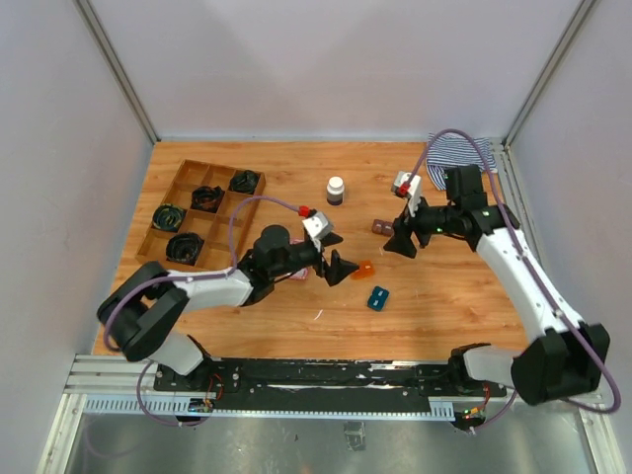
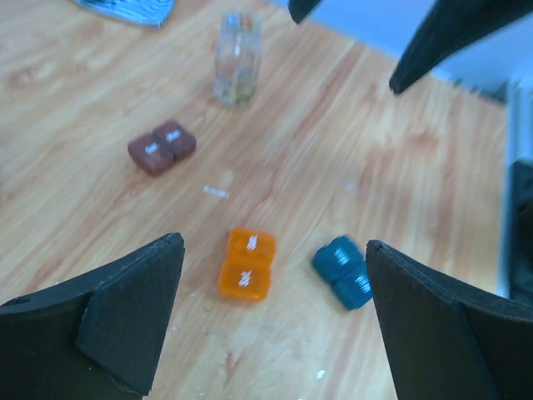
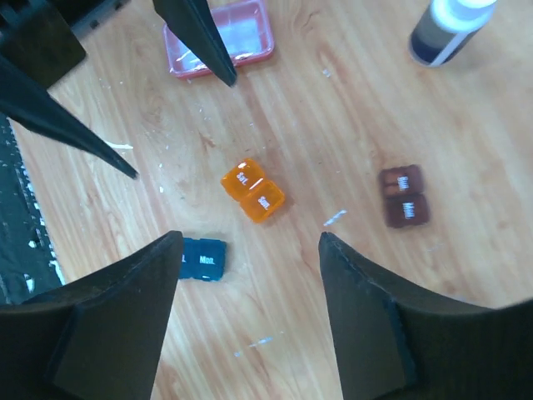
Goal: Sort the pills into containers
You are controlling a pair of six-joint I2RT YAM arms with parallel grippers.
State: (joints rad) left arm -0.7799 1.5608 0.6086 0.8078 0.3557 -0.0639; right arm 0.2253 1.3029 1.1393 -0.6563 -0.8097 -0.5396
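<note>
Your left claw [image 2: 273,246] is spread wide with nothing in it. Its black wedge fingers frame the orange case [image 2: 246,265], which lies flat on the table [image 2: 400,167] just ahead. Your right claw [image 3: 248,237] is parted too, and empty, hanging near the brown case.

The orange case is two glossy translucent cubes joined side by side, with white lettering on each lid. It sits mid-table. The teal case [image 3: 202,260] is the same twin-cube build, nearer the bases and just to its right. The brown case [image 3: 404,197] is darker and also doubled, lying farther back, close under your right claw in the overhead view. The pink case [image 3: 221,37] is longer, shallow and see-through, tucked beside your left wrist. A few white flecks dot the wood; you can't tell what they are.

Beyond that, a small bottle [image 1: 336,190] with a white cap and dark body stands upright behind the cases. A wooden tray [image 1: 183,183] of black coils sits far left. A striped cloth [image 1: 459,150] is bunched in the far right corner.

Your left arm lies low and folded, reaching rightward. Your right arm stretches up the right side, with its wrist bent left.
</note>
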